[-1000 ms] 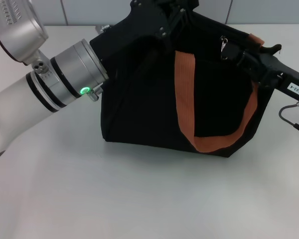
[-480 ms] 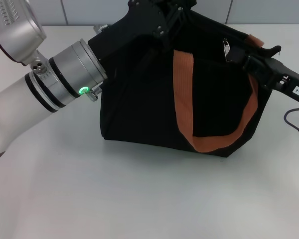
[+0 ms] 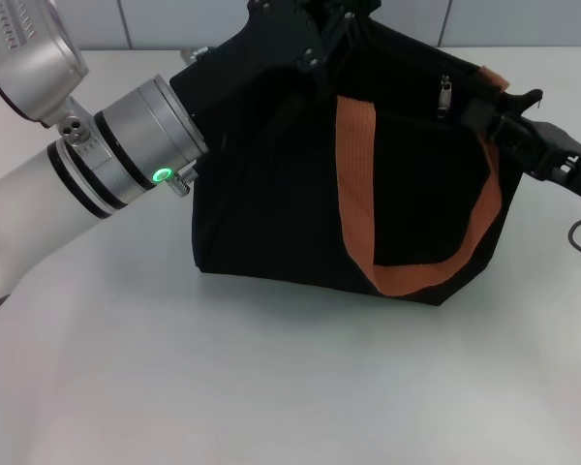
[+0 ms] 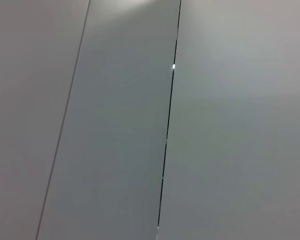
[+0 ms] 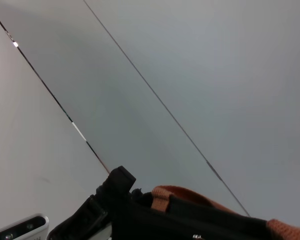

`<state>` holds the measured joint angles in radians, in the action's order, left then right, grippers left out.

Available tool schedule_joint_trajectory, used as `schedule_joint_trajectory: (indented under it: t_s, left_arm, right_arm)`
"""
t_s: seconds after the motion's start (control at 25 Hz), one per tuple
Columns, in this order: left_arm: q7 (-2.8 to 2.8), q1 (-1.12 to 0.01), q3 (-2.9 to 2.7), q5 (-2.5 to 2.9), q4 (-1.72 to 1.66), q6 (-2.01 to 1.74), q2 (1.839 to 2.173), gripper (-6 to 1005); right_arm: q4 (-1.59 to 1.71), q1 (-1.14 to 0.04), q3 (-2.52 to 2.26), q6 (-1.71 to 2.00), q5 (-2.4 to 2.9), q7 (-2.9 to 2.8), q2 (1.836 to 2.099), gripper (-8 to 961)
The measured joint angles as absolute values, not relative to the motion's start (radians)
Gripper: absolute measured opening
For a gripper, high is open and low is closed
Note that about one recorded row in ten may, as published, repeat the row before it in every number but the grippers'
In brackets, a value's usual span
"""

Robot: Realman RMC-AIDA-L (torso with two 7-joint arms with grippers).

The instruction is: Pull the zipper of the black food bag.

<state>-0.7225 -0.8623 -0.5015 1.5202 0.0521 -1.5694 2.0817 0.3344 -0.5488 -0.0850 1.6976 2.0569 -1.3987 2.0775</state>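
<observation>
Head view: the zipper [image 3: 445,95] hangs at the bag's [image 3: 271,194] top right edge beside the right gripper [image 3: 479,105], grip unclear; pull level along the zip line while the left gripper [image 3: 315,29], also unclear, steadies the top.

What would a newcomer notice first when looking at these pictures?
First, the black food bag in the middle of the grey table, with a wide orange-brown strap looping down its front. Then the two arms at its top: the left gripper at the left corner, and the right gripper at the right edge, beside the small silver zipper.
</observation>
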Motion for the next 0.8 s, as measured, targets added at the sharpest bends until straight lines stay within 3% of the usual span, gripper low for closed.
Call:
schedule_joint_trajectory:
  t_s: [0.32,0.8]
  left_arm:
    - [-0.722,-0.863,-0.501,1.52,0.052,-1.569,2.082,21]
    - [-0.722,-0.866,-0.502,1.522,0.063,-1.58,2.082,22]
  right_arm:
    - [0.345,-0.54,-0.081,1.752,2.056,-1.373,2.078,-1]
    - [0.34,-0.54,-0.085,1.746,2.052,-1.36,2.082,116]
